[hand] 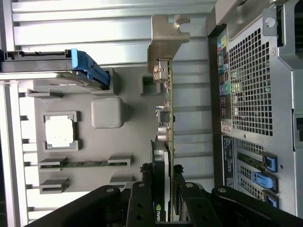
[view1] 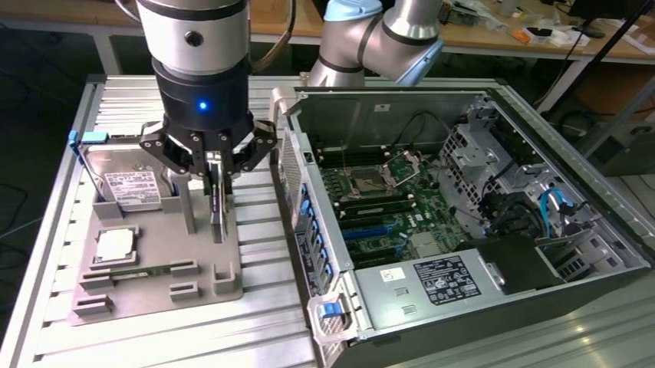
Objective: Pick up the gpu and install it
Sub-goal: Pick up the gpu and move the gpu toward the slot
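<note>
The gpu (view1: 217, 216) is a thin black-shrouded card standing on edge over the grey holder tray (view1: 153, 295). In the wrist view the gpu (hand: 168, 109) shows edge-on, with its silver-beige bracket (hand: 165, 40) at the far end. My gripper (view1: 215, 165) comes down from above, and its black fingers sit against both faces of the card; the gripper (hand: 163, 191) is shut on the gpu. I cannot tell whether the card's lower edge still rests in the tray's slot. The open computer case (view1: 461, 192) lies at the exterior view's right, motherboard facing up.
On the tray are a silver hard drive (view1: 128, 184) with a blue clip, a square silver chip (view1: 115, 245) and a memory stick (view1: 143, 272). The case's perforated rear wall (hand: 255, 90) stands close beside the card. Everything rests on a ribbed metal table (view1: 61, 253).
</note>
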You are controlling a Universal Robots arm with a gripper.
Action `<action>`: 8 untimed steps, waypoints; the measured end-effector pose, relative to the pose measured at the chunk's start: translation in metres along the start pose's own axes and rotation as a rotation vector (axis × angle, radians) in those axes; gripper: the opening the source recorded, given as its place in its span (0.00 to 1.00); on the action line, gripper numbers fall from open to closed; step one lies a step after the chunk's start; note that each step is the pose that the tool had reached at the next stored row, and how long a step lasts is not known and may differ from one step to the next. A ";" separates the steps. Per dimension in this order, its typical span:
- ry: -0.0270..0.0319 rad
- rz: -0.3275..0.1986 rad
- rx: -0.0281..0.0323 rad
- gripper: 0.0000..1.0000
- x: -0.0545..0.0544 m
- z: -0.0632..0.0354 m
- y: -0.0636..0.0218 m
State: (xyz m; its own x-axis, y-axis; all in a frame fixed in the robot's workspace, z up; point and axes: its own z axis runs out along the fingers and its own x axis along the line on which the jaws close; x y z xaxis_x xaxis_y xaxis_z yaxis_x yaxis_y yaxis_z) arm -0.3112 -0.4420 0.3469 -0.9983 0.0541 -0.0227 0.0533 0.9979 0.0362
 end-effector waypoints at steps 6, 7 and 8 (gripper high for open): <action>0.0001 0.000 0.0002 0.27 0.000 -0.0142 0.0005; 0.0000 0.000 0.0001 0.27 0.000 -0.0147 0.0005; -0.0001 0.000 0.0006 0.27 0.000 -0.0148 0.0005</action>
State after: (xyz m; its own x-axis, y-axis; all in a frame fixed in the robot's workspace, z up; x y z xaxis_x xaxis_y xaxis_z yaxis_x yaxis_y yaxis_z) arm -0.3112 -0.4420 0.3617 -0.9983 0.0540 -0.0228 0.0532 0.9979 0.0356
